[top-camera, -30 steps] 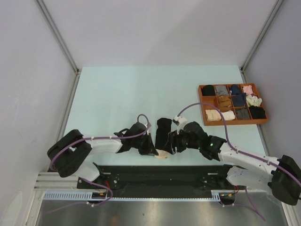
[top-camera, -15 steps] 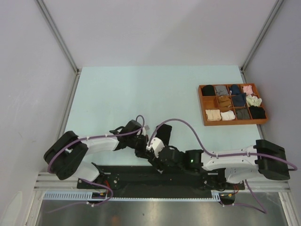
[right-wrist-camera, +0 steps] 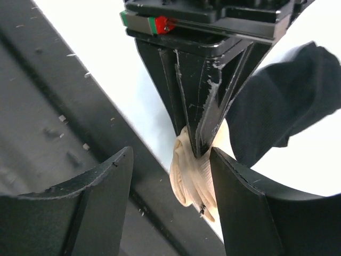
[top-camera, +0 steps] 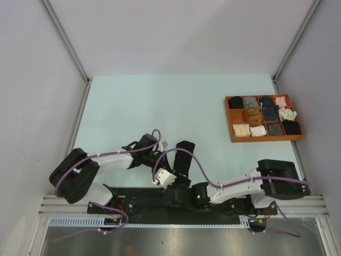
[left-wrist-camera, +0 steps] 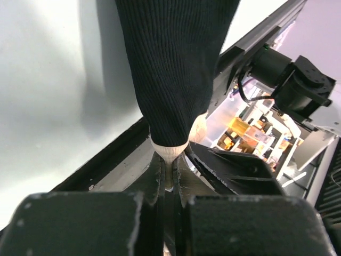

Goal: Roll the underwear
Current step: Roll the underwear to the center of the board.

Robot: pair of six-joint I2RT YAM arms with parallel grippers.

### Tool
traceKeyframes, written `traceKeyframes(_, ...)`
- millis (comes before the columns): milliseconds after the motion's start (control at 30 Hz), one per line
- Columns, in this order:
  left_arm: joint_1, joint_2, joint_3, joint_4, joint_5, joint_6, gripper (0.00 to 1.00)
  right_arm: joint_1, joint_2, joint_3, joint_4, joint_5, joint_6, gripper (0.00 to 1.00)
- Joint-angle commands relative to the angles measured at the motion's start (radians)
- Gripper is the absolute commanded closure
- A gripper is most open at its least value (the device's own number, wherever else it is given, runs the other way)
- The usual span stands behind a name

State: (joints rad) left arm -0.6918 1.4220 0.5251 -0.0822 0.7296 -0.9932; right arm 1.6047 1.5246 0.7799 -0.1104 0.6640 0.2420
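The left end effector (left-wrist-camera: 169,166) pinches black underwear (left-wrist-camera: 173,69) (by its pale waistband (left-wrist-camera: 169,151)).

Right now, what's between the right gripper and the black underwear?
In the right wrist view, only the left gripper, shut on the pale waistband of the black underwear, sits inside the open right gripper; nothing else intervenes.

The underwear (left-wrist-camera: 176,69) is black and finely ribbed, with a cream waistband (right-wrist-camera: 193,173). The table (top-camera: 160,106) is pale mint. At three o'clock, the tray (top-camera: 266,139) is rust-orange; its rolls (top-camera: 269,111) are black, grey, navy, pink, tan and cream.
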Motion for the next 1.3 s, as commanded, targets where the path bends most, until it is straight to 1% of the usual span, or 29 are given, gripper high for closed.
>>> traceKeyframes(0, 0.015, -0.012, -0.002, 0.036, 0.059, -0.028, 1.00, 0.040, 0.077, 0.093, -0.122, 0.265, 0.132, 0.37)
traceKeyframes(100, 0.021, -0.015, -0.005, 0.039, 0.073, -0.038, 1.00, 0.043, 0.112, 0.120, -0.207, 0.328, 0.203, 0.40)
traceKeyframes(167, 0.026, -0.023, -0.008, 0.041, 0.082, -0.044, 1.00, 0.046, 0.124, 0.128, -0.233, 0.350, 0.232, 0.41)
traceKeyframes(267, 0.035, -0.021, -0.004, 0.030, 0.085, -0.038, 1.00, 0.060, 0.137, 0.128, -0.288, 0.385, 0.253, 0.52)
traceKeyframes(300, 0.038, -0.020, -0.005, 0.033, 0.091, -0.039, 1.00, 0.064, 0.143, 0.128, -0.296, 0.396, 0.256, 0.59)
traceKeyframes(367, 0.043, -0.017, -0.007, 0.039, 0.097, -0.042, 1.00, 0.073, 0.152, 0.128, -0.310, 0.404, 0.258, 0.66)
traceKeyframes(400, 0.043, -0.015, -0.007, 0.044, 0.099, -0.042, 1.00, 0.077, 0.157, 0.128, -0.311, 0.407, 0.257, 0.76)
traceKeyframes(467, 0.043, -0.012, -0.002, 0.047, 0.097, -0.035, 1.00, 0.078, 0.160, 0.127, -0.290, 0.385, 0.231, 0.89)
traceKeyframes(500, 0.044, -0.012, 0.000, 0.039, 0.094, -0.027, 1.00, 0.077, 0.160, 0.127, -0.276, 0.376, 0.211, 0.98)
traceKeyframes(533, 0.044, -0.017, 0.003, 0.038, 0.085, -0.022, 0.99, 0.078, 0.155, 0.127, -0.259, 0.362, 0.156, 1.00)
traceKeyframes(567, 0.044, -0.018, 0.004, 0.038, 0.080, -0.010, 0.96, 0.075, 0.152, 0.125, -0.220, 0.323, 0.126, 1.00)
traceKeyframes(600, 0.046, -0.023, 0.006, 0.023, 0.068, -0.001, 0.86, 0.074, 0.144, 0.125, -0.204, 0.301, 0.103, 1.00)
traceKeyframes(633, 0.048, -0.035, 0.006, 0.019, 0.045, 0.007, 0.82, 0.058, 0.138, 0.122, -0.186, 0.266, 0.053, 1.00)
traceKeyframes(667, 0.055, -0.043, 0.003, 0.016, 0.030, 0.024, 0.78, 0.049, 0.122, 0.121, -0.166, 0.194, 0.039, 1.00)
traceKeyframes(700, 0.060, -0.049, 0.003, 0.003, 0.016, 0.031, 0.69, 0.041, 0.114, 0.119, -0.161, 0.168, 0.030, 1.00)
traceKeyframes(767, 0.083, -0.081, -0.008, 0.005, -0.024, 0.044, 0.56, 0.012, 0.088, 0.117, -0.155, 0.084, -0.009, 1.00)
traceKeyframes(800, 0.090, -0.096, -0.014, -0.010, -0.045, 0.054, 0.43, -0.002, 0.079, 0.117, -0.159, 0.056, -0.021, 1.00)
traceKeyframes(833, 0.098, -0.109, -0.013, -0.031, -0.079, 0.071, 0.35, -0.026, 0.068, 0.116, -0.161, -0.008, -0.030, 1.00)
traceKeyframes(900, 0.115, -0.150, -0.017, -0.062, -0.165, 0.103, 0.18, -0.055, 0.033, 0.116, -0.173, -0.064, -0.046, 1.00)
traceKeyframes(1000, 0.143, -0.201, -0.031, -0.080, -0.255, 0.122, 0.08, -0.123, -0.018, 0.116, -0.187, -0.182, -0.064, 1.00)
traceKeyframes(1033, 0.147, -0.212, -0.031, -0.091, -0.281, 0.131, 0.07, -0.144, -0.027, 0.116, -0.189, -0.216, -0.067, 1.00)
traceKeyframes(1167, 0.153, -0.264, -0.039, -0.111, -0.416, 0.159, 0.06, -0.247, -0.063, 0.116, -0.193, -0.398, -0.086, 1.00)
traceKeyframes(1200, 0.153, -0.277, -0.056, -0.087, -0.459, 0.160, 0.06, -0.294, -0.066, 0.116, -0.195, -0.430, -0.096, 1.00)
traceKeyframes(1233, 0.153, -0.309, -0.065, -0.070, -0.485, 0.163, 0.07, -0.314, -0.061, 0.114, -0.193, -0.458, -0.104, 1.00)
traceKeyframes(1267, 0.153, -0.330, -0.074, -0.056, -0.508, 0.169, 0.08, -0.339, -0.057, 0.113, -0.187, -0.521, -0.113, 1.00)
